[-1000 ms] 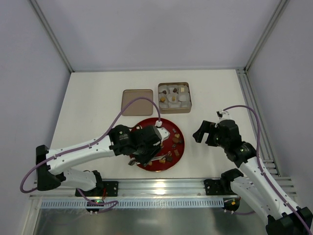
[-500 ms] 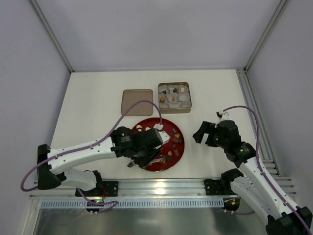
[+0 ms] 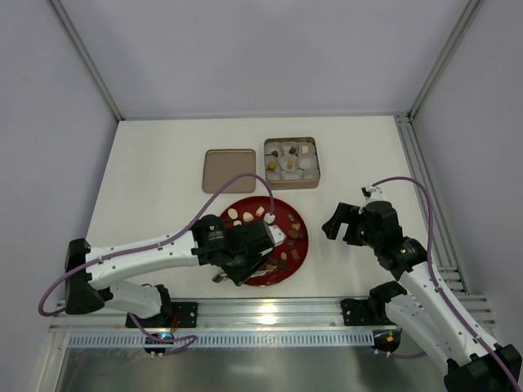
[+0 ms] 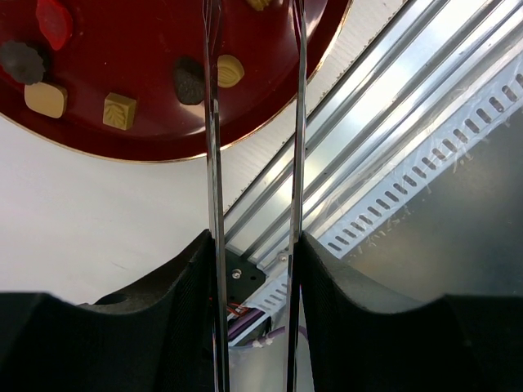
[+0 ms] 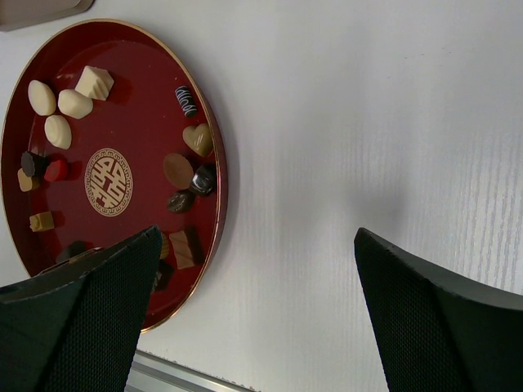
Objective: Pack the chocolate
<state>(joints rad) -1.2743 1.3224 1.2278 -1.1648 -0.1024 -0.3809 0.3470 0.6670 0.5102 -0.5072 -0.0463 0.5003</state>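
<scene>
My left arm (image 3: 139, 257) and right arm (image 3: 433, 294) are white tubes with black joints and black bases, and a mauve cable (image 3: 237, 175) loops along each. My left pincer (image 4: 255, 16) has two thin, glossy, blade-like fingers (image 4: 214, 163) rising from rounded black housings. My right pincer (image 5: 255, 237) has broad black pads (image 5: 425, 318) with a fine woven grain

The left arm (image 3: 139, 255) stretches rightward, left fingers (image 4: 214, 122) partly apart; the right fingers (image 5: 425, 318) gape wide.
</scene>
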